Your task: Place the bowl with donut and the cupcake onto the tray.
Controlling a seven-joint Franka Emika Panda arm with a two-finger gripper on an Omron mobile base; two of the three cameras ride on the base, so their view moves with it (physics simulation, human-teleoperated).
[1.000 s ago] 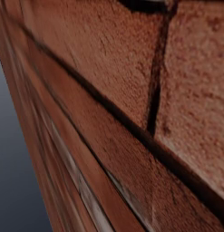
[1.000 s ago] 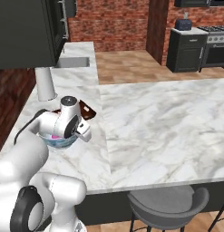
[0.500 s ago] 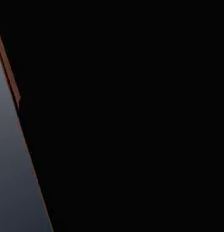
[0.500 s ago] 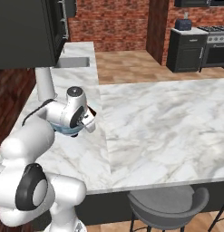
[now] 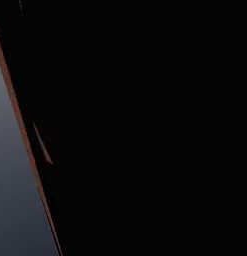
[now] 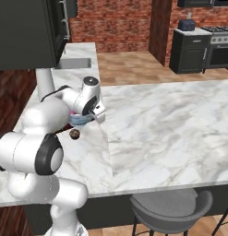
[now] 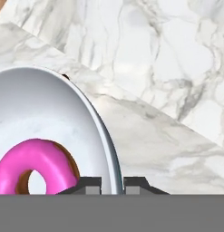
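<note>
Claw: the gripper [image 7: 111, 183] pinches the bowl's rim, one fingertip [image 7: 88, 186] inside the wall, the other outside.
Bowl: the bowl [image 6: 81, 120] hangs in the air above the marble counter [image 6: 180, 120], near its left end, under the white arm's hand.
Donut: a pink-iced donut [image 7: 34, 167] lies inside the bowl.
Cupcake: a small brown cupcake [image 6: 75, 134] sits on the counter, just below the bowl.
Stool: a grey stool [image 6: 168, 209] stands at the counter's near edge.

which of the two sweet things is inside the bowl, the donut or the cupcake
The pink-frosted donut lies inside the bowl, whose rim the gripper pinches. The small brown cupcake sits apart on the marble counter, outside the bowl.
</note>
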